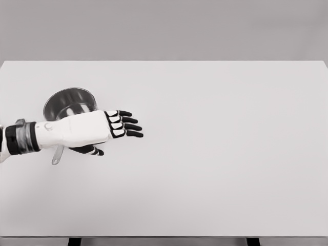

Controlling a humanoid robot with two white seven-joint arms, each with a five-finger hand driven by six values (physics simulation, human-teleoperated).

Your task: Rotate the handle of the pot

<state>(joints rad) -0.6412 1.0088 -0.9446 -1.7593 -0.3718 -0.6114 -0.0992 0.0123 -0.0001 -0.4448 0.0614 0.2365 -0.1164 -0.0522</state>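
A shiny steel pot [69,102] stands on the white table [215,154] at the left. Its thin metal handle [57,155] points toward the front and sticks out below my forearm. My left hand [120,128] reaches in from the left edge and hovers over the pot's front rim, hiding that part and most of the handle. The four fingers [128,123] stretch flat to the right past the pot, and the thumb [92,150] hangs below the palm. The hand holds nothing. My right hand does not show.
The table's front edge runs along the bottom of the view, with two dark legs [74,241] beneath it. A grey wall lies behind the far edge.
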